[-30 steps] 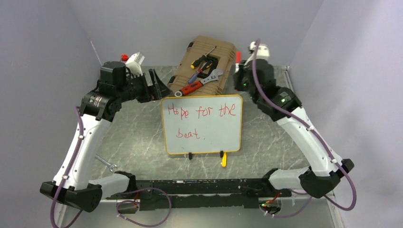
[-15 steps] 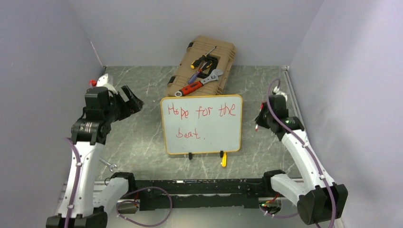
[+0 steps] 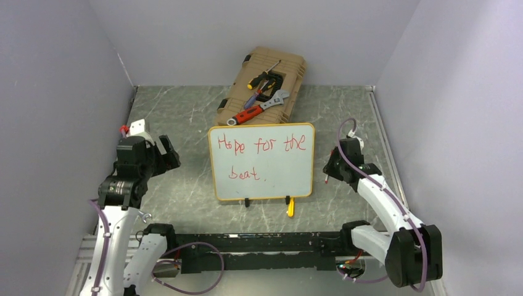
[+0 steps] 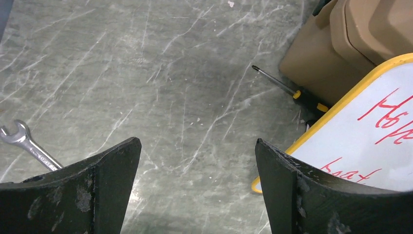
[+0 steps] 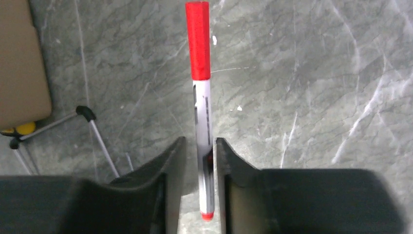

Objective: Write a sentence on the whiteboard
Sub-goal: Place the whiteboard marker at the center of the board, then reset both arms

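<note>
Left hand (image 4: 196, 144) gapes wide; right hand (image 5: 200, 141) is parted only narrowly.

Both arms drew back from far end of table toward near edge. Left gripper (image 3: 171, 153) quit spot by top left corner of whiteboard (image 3: 271, 166), swung out left, ended level with board's upper half, apart from it. Right gripper (image 3: 329, 168) quit place beside tool case (image 3: 290, 68), dropped low, settled just right of board. Its jaws eased apart around red-capped marker (image 5: 200, 73), leaving gap on one side.
</note>
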Robot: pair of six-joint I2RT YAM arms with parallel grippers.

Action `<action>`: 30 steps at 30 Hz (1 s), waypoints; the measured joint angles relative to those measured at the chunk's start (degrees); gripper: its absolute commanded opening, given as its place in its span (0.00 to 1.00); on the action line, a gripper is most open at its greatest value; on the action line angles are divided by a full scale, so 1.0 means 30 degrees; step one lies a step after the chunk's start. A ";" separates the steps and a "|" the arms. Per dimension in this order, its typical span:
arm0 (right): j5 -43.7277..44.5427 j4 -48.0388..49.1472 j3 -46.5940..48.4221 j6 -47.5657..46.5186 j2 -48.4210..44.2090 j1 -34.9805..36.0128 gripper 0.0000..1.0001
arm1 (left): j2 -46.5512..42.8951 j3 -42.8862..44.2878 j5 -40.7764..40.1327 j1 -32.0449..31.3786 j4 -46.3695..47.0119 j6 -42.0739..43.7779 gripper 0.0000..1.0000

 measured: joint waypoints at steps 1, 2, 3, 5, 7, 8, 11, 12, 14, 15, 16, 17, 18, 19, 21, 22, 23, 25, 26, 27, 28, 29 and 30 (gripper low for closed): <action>0.0029 0.0153 -0.0095 0.0022 0.0138 0.0000 0.46 | -0.0124 -0.0058 -0.0102 -0.0007 -0.0066 0.0109 0.95; 0.0058 0.0240 -0.0175 0.0102 0.0160 0.0000 0.51 | -0.0226 -0.0066 -0.0138 -0.0029 -0.0102 0.0146 0.97; 0.0095 0.0299 -0.0255 0.0073 0.0153 0.0000 0.56 | -0.0372 -0.0066 -0.0138 -0.0066 -0.0051 0.0255 0.99; 0.0189 0.0313 -0.0284 0.0073 0.0029 0.0000 0.62 | -0.0743 -0.0066 -0.0051 -0.0138 0.0015 0.0495 1.00; 0.0284 0.0291 -0.0277 -0.0007 -0.0248 0.0000 0.64 | -0.1209 -0.0066 -0.0044 -0.0189 0.0109 0.0619 1.00; 0.0379 0.0262 -0.0262 -0.0058 -0.0415 0.0000 0.65 | -0.1472 -0.0066 -0.0066 -0.0219 0.0168 0.0670 1.00; 0.0736 -0.0175 0.0153 -0.0284 -0.1202 0.0000 0.84 | -0.2339 -0.0073 -0.0240 -0.0240 0.0444 0.1078 1.00; 0.0860 -0.0270 0.0393 -0.0401 -0.1545 0.0000 0.85 | -0.2630 -0.0066 -0.0321 -0.0240 0.0546 0.1253 1.00; 0.1093 -0.0328 0.0896 -0.0743 -0.2339 0.0000 0.86 | -0.2900 0.0015 -0.0488 -0.0240 0.0576 0.1537 0.99; 0.1188 -0.0299 0.1166 -0.1020 -0.2980 0.0000 0.87 | -0.2914 0.0124 -0.0590 -0.0240 0.0561 0.1661 0.99; 0.1224 -0.0262 0.1341 -0.1239 -0.3555 0.0000 0.87 | -0.2907 0.0219 -0.0678 -0.0240 0.0568 0.1770 0.99; 0.1231 -0.0066 0.1464 -0.1588 -0.4320 0.0000 0.87 | -0.2907 0.0284 -0.0758 -0.0240 0.0576 0.1858 1.00; 0.1231 0.0117 0.1494 -0.1880 -0.4991 0.0000 0.87 | -0.2922 0.0335 -0.0831 -0.0240 0.0583 0.1960 1.00; 0.1224 0.0386 0.1494 -0.2310 -0.5967 0.0000 0.87 | -0.2943 0.0379 -0.0896 -0.0240 0.0612 0.2091 1.00; 0.1224 0.0743 0.1494 -0.2951 -0.7308 0.0000 0.87 | -0.3009 0.0379 -0.0911 -0.0240 0.0699 0.2186 1.00; 0.1224 0.0976 0.1494 -0.3330 -0.7956 0.0000 0.87 | -0.3045 0.0379 -0.0911 -0.0240 0.0714 0.2251 0.99; 0.1224 0.1115 0.1494 -0.3650 -0.8459 0.0000 0.87 | -0.3104 0.0379 -0.0903 -0.0240 0.0721 0.2302 1.00; 0.1231 0.1348 0.1494 -0.4167 -0.9122 0.0000 0.87 | -0.3169 0.0379 -0.0903 -0.0240 0.0750 0.2317 0.99; 0.1239 0.1406 0.1494 -0.4422 -0.9333 0.0000 0.87 | -0.3191 0.0379 -0.0903 -0.0240 0.0780 0.2310 0.99; 0.1246 0.1421 0.1494 -0.4641 -0.9449 0.0000 0.88 | -0.3191 0.0379 -0.0903 -0.0240 0.0787 0.2310 0.99; 0.1253 0.1421 0.1494 -0.4794 -0.9522 0.0000 0.88 | -0.3191 0.0379 -0.0903 -0.0240 0.0787 0.2310 0.99; 0.1260 0.1421 0.1494 -0.4954 -0.9566 0.0000 0.88 | -0.3191 0.0379 -0.0903 -0.0240 0.0787 0.2310 0.99; 0.1275 0.1406 0.1494 -0.5100 -0.9581 0.0000 0.88 | -0.3198 0.0379 -0.0911 -0.0240 0.0794 0.2310 0.99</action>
